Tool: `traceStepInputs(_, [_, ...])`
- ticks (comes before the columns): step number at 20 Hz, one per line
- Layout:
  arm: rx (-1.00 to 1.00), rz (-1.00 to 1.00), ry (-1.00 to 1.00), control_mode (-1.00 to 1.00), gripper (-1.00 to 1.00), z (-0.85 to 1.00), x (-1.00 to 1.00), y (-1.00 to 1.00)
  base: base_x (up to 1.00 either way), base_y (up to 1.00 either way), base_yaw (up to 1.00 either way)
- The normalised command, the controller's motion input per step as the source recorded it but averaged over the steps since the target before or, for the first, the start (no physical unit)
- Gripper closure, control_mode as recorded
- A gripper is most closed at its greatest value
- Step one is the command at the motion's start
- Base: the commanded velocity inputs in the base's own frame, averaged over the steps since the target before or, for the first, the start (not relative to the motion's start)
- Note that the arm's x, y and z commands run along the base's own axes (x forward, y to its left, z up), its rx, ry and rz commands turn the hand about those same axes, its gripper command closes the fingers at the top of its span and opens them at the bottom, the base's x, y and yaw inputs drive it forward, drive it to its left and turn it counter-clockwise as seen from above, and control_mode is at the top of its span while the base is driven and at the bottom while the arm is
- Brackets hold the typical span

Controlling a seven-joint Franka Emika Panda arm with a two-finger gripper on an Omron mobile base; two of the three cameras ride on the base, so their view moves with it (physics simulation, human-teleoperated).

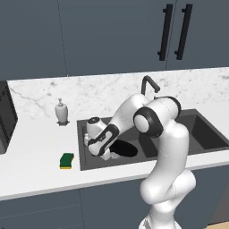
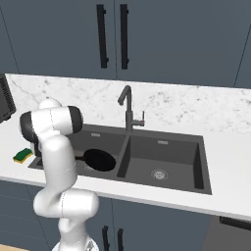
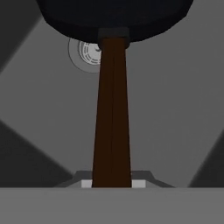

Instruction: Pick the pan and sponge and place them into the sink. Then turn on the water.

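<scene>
A white marble counter (image 1: 36, 147) under dark cabinets carries the double sink (image 2: 206, 166). The pan (image 2: 99, 160) is in the sink's left basin, at or just above the floor near the drain (image 3: 87, 52), its handle (image 3: 111, 113) running back to the gripper (image 1: 108, 154). The handle passes between the gripper's tips at the bottom of the hand view, so the jaws look closed on it, though the contact itself is hidden. The sponge (image 1: 66, 160) lies on the counter just left of the sink; the tap (image 2: 128, 110) stands behind the divider, with no water running. To finish this step well, I would settle the pan flat on the basin floor before letting go, then lift straight up clear of the handle and the sink's left wall.
</scene>
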Motion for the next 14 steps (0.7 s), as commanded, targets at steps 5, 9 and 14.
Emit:
traceStepInputs(5, [0.00, 0.00, 0.00, -1.00, -1.00, 0.00, 0.00, 0.00, 0.00, 0.00, 0.00])
traceStepInputs(9, [0.00, 0.00, 0.00, -1.00, -1.00, 0.00, 0.00, 0.00, 0.00, 0.00, 0.00])
traceStepInputs(14, [0.00, 0.00, 0.00, -1.00, -1.00, 0.00, 0.00, 0.00, 0.00, 0.00, 0.00])
